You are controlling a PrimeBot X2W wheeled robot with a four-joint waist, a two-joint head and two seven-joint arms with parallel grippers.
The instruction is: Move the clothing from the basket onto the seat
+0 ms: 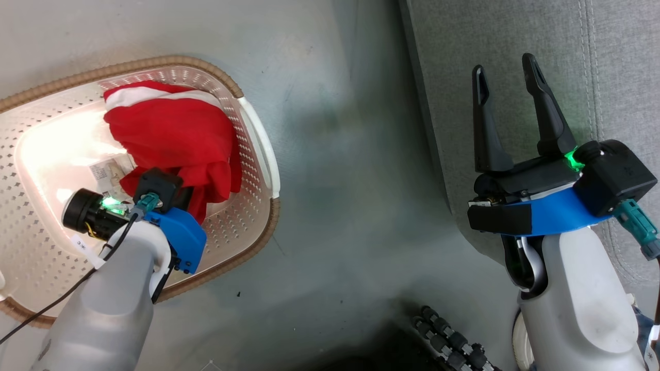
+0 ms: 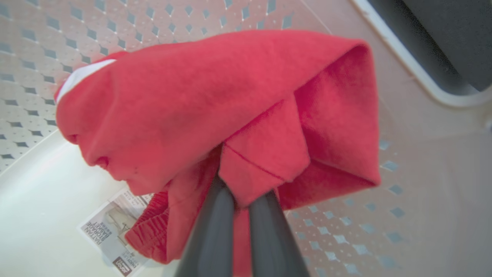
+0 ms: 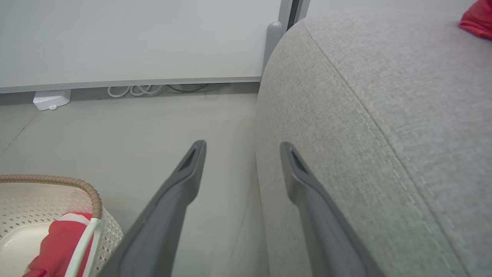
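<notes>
Red fabric heaps up inside the cream perforated laundry basket [image 1: 242, 226], which stands on the grey floor [image 1: 350, 154] at about nine o'clock in the head view. This red garment [image 1: 175, 134], with a white band [image 1: 147, 95] along its twelve o'clock edge, lies against the basket's three o'clock wall and partly covers a printed label [image 2: 109, 234] on the basket's bottom. The left gripper [image 2: 241, 194] reaches into the basket from seven o'clock. In the left wrist view its two dark fingers [image 2: 209, 231] stand almost together, pinching a folded edge of the garment at their tips, with the rest of the cloth bunched beyond them toward twelve o'clock. Whether the cloth is clear of the basket's bottom cannot be told.

At three o'clock in the head view the right gripper [image 1: 504, 64] points toward twelve o'clock with its fingers spread wide and nothing between them, over the edge of the light grey seat cushion [image 1: 608, 77]. A strip of bare floor separates basket and cushion. In the right wrist view a second red garment [image 3: 478, 19] lies on the cushion's top at one o'clock.
</notes>
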